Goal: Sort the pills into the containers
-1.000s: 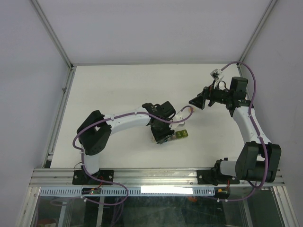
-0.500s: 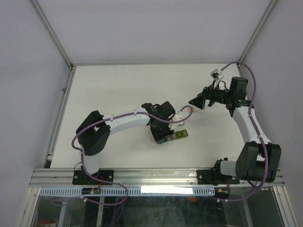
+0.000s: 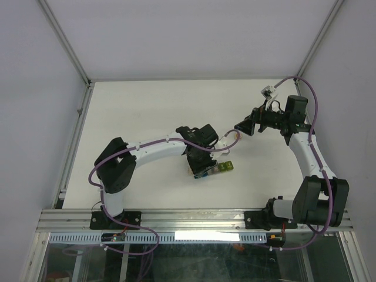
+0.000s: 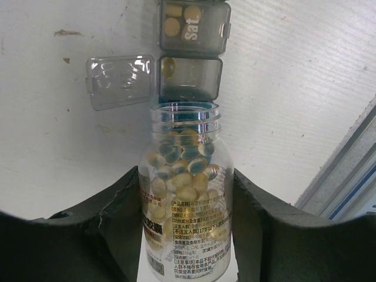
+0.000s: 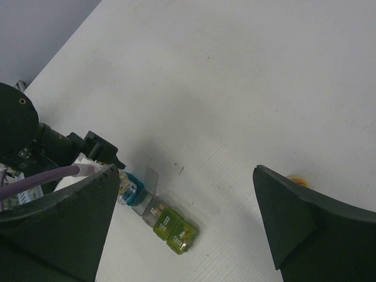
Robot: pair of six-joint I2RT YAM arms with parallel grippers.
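Bottle [image 4: 187, 194] clear, label pale yellow with black print, some red. Pills [image 4: 185, 179] yellow-tan, some tinted blue. Organiser strip [image 5: 161, 218]: blue-teal, grey, olive, yellow-green cells. Grey cell [image 4: 202, 44] smoky, white "Sat" lettering. Lid [image 4: 120, 81] clear grey. Table [image 4: 305, 70] white, faint ribbing, few brown specks. Cable [image 5: 41, 178] purple.

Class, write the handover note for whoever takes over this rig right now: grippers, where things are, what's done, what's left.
Left gripper: shut on the uncapped pill bottle, its mouth at the containers.
Right gripper: open, empty, away from the strip.
Done: "Sat" cell holds pills, lid down; open grey cell has one.
Left: fill the other cells and shut the lids; their contents can't be seen.
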